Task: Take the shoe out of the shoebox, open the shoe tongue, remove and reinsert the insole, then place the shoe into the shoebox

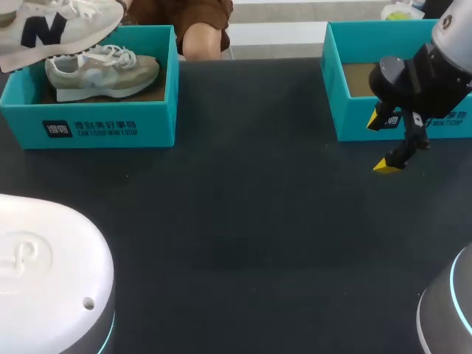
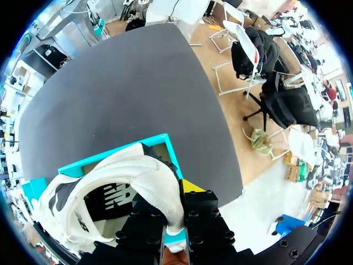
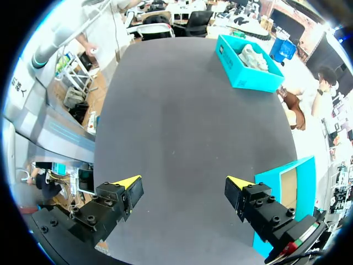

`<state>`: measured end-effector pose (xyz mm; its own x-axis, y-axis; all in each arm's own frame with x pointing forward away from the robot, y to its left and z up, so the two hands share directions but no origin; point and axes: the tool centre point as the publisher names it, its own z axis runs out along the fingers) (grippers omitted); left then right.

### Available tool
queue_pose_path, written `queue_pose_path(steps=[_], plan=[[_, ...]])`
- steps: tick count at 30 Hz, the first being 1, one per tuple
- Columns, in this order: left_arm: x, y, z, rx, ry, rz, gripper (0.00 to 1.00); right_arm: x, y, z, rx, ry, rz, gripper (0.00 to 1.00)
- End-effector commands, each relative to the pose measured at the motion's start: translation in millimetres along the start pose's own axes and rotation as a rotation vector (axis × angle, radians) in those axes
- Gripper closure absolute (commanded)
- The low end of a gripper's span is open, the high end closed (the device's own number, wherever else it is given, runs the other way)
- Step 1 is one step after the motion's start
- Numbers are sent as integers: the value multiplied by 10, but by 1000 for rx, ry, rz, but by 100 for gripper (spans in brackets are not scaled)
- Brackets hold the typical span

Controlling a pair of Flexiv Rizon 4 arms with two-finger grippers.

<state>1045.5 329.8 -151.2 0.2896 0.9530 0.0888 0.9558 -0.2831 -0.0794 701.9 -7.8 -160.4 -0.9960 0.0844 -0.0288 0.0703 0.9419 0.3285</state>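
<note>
A white sneaker [image 1: 55,26] with a dark logo hangs above the left teal shoebox [image 1: 88,122]. In the left wrist view my left gripper [image 2: 175,205] is shut on the rim of this sneaker [image 2: 110,190], with the teal box [image 2: 165,146] right below it. A second, grey-white shoe [image 1: 103,70] lies inside that box. My right gripper [image 1: 385,142] hovers open and holds nothing, in front of the right teal shoebox [image 1: 354,118]. In the right wrist view my right gripper [image 3: 183,185] spreads wide over bare table, and the left shoebox [image 3: 242,69] lies far ahead.
The dark tabletop [image 1: 243,206] stretches between the two boxes. My left arm's white base [image 1: 44,273] fills the near left corner, and my right arm's base [image 1: 446,310] the near right. The right box [image 3: 287,190] sits close beside one right finger.
</note>
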Motion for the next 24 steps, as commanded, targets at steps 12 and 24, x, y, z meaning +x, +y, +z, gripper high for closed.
queue_pose_path(steps=[12, 24], plan=[[-166, -229, -77, -31, 39, 20, 100, -20, 10, 11, 3, 3, 0, 0], [-843, -811, -413, -51, 128, -33, 100, -20, 10, 11, 3, 3, 0, 0]])
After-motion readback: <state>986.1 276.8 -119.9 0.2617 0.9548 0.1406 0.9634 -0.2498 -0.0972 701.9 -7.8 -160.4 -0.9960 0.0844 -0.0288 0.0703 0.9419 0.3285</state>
